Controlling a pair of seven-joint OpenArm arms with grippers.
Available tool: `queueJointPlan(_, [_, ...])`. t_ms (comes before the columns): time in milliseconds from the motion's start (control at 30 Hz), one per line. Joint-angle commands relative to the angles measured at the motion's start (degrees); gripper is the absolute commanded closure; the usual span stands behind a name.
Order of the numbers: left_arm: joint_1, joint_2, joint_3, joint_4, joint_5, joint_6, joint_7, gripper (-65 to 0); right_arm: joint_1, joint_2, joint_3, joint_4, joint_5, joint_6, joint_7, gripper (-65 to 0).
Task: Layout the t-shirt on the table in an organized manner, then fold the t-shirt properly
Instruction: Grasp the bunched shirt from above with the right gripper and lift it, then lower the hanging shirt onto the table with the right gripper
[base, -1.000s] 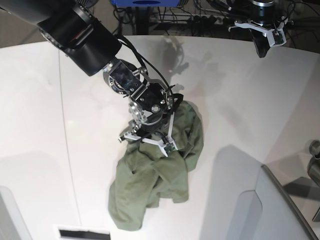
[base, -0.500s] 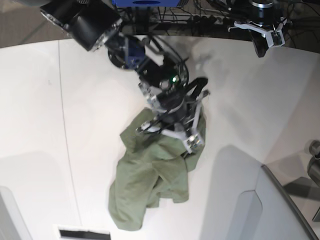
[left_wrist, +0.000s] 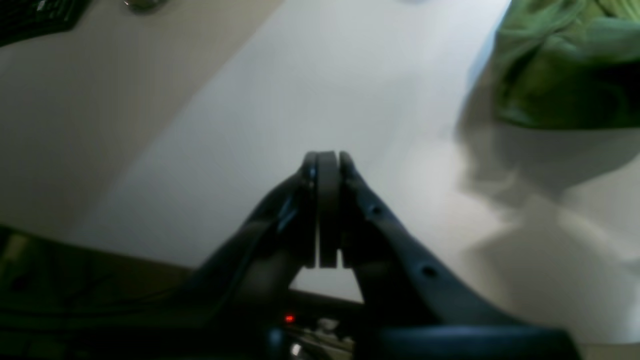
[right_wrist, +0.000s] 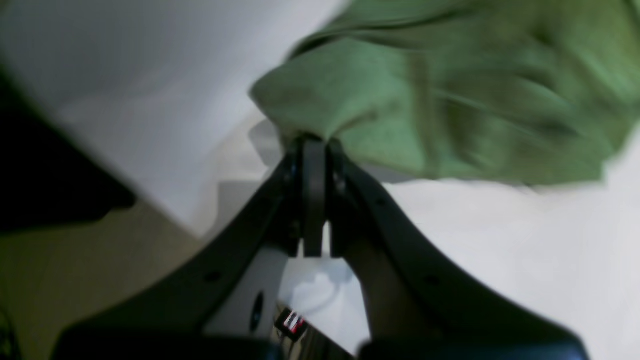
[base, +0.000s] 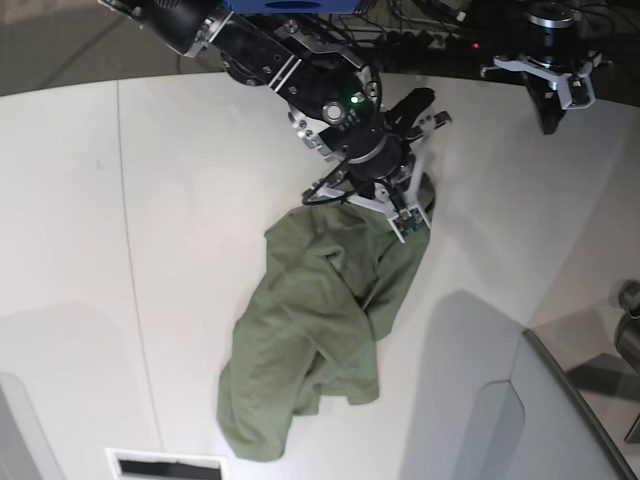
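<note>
The right gripper (right_wrist: 316, 142) is clamped on an edge of the shirt (base: 310, 330), likely to draw its bunched folds straight across the desk (base: 190, 260), while the left gripper (left_wrist: 327, 160), tips together and empty, waits clear.

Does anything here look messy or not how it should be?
Yes, the olive-green t-shirt. It lies bunched and wrinkled on the white table, with uneven edges rather than a flat shape or neat fold. The right gripper is shut on a bit of it. Nothing looks spilled.
</note>
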Motion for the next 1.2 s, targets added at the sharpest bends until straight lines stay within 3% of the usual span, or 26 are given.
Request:
queueJointPlan(0, [0.68,-0.44,-0.4,1.03,-0.26,0.21,-1.49,0.0,0.54,-1.42,-0.26,1.27,0.61,0.59,0.36,0.0])
queueJointPlan(67, [0.68,-0.7,-0.4,1.03,-0.26,0.21,-1.49,0.0,0.54,-1.42,-0.26,0.92,0.61,1.3,0.19,0.0])
queueJointPlan(367, [-0.82,-0.79,-0.4,1.3,-0.26,0.21,-1.49,0.0,0.54,-1.69,-0.09,0.66,0.61,22.31,0.01,-0.6])
queueJointPlan(433, [-1.25,-0.79,-0.4,1.3,-0.26,0.21,-1.49,0.0,0.54,-1.69,0.09,0.57,0.61,24.77,0.01,-6.5])
queueJointPlan(600, [-2.31,-0.79,-0.4,1.3,-0.26,0.21,-1.49,0.0,0.45,-1.69,0.09,1.18,0.61,24.86,-0.08,-36.5])
queueJointPlan(633, [-2.4,-0.79,-0.4,1.3,-0.26,0.21,-1.4,0.0,0.36,-1.69,0.18,1.45,0.61,24.86,-0.08,-38.7])
queueJointPlan(733, [-2.4,-0.79,-0.4,1.3,-0.26,0.21,-1.4,0.0,0.89,-1.42,0.35,3.65,0.17,24.77,0.36,-35.7])
queueJointPlan(867, [-1.52,-0.7,-0.4,1.3,-0.26,0.21,-1.4,0.0,5.2,-1.51,9.93,1.54,0.44,24.77,0.45,-29.7])
queueJointPlan(1033, [1.21,-0.7,-0.49,1.12,-0.26,0.21,-1.49,0.0,13.9,-1.51,23.03,-10.51,0.61,25.03,2.38,-32.3])
queueJointPlan(1167, [2.26,-0.44,-0.49,0.86,-0.26,0.21,-1.67,0.0,20.94,-1.42,26.64,-22.9,0.61,25.12,6.6,-32.3])
